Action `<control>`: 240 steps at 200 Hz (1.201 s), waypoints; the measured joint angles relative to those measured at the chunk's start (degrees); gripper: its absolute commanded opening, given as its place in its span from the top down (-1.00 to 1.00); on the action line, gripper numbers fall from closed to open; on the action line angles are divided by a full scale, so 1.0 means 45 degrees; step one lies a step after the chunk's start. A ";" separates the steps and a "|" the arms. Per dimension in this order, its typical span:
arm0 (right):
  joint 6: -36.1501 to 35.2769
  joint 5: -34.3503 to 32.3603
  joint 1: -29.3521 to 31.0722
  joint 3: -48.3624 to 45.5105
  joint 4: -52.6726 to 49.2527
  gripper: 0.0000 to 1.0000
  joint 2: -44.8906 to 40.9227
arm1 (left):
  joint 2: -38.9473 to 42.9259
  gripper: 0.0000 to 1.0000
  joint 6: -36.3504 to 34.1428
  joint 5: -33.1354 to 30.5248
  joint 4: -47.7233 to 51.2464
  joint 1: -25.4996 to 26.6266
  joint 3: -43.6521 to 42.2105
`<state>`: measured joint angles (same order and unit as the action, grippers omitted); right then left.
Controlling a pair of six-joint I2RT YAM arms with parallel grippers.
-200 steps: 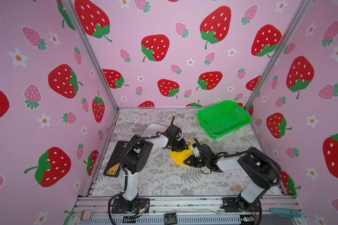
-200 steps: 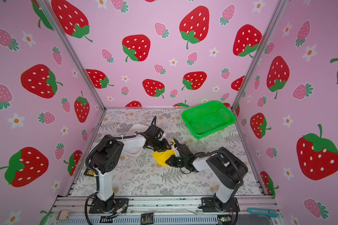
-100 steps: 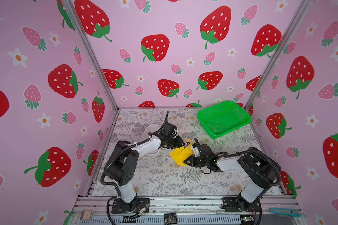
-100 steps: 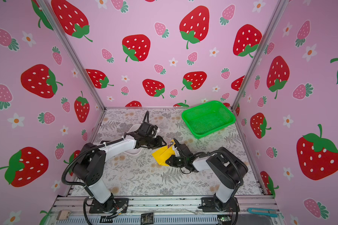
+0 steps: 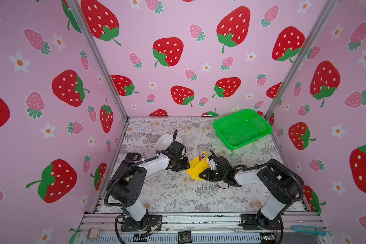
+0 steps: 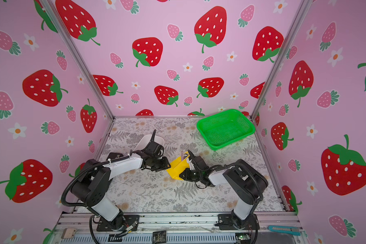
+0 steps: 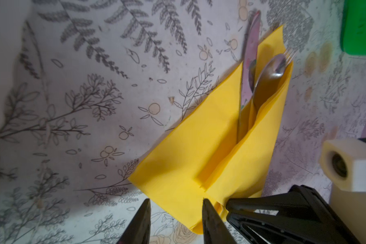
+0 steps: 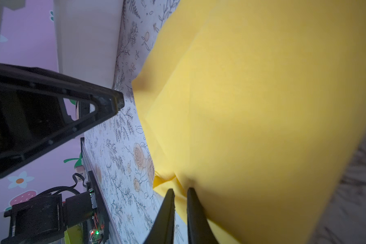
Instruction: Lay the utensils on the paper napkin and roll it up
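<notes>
The paper napkin [image 7: 188, 160] is seen as thin matt yellow paper, smooth, with a few soft creases. The utensils [image 7: 270, 74] are shown with glossy metal heads — the pink of the walls is mirrored in them. The basket [image 5: 242, 128], at 1 o'clock on the table [image 5: 178, 196], is made of shiny green plastic mesh. The table is covered by a matt printed sheet. The left gripper [image 7: 175, 201] is made of matt black plastic.

Yellow napkin [image 7: 184, 160] wrapping utensils [image 7: 268, 80], jaws apart

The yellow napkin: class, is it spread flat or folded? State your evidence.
Folded. The paper napkin wraps in a crease around the utensils, whose silver heads stick out; the right gripper pinches one corner.
</notes>
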<state>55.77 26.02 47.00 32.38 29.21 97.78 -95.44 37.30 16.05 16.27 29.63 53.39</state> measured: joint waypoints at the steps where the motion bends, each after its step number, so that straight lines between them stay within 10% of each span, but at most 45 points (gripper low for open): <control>1: 0.0000 0.0000 0.0000 0.0000 0.0005 0.69 0.0000 | -0.0010 0.17 0.0000 -0.0010 0.0000 0.0000 0.0000; 240: 0.0029 0.0000 0.0000 0.0000 0.0068 0.68 0.0029 | -0.0185 0.40 0.2773 0.0568 -0.4813 0.0214 -0.2186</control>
<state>55.90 26.02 47.00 32.38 29.52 97.91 -96.27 49.78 18.61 -5.39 30.59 43.55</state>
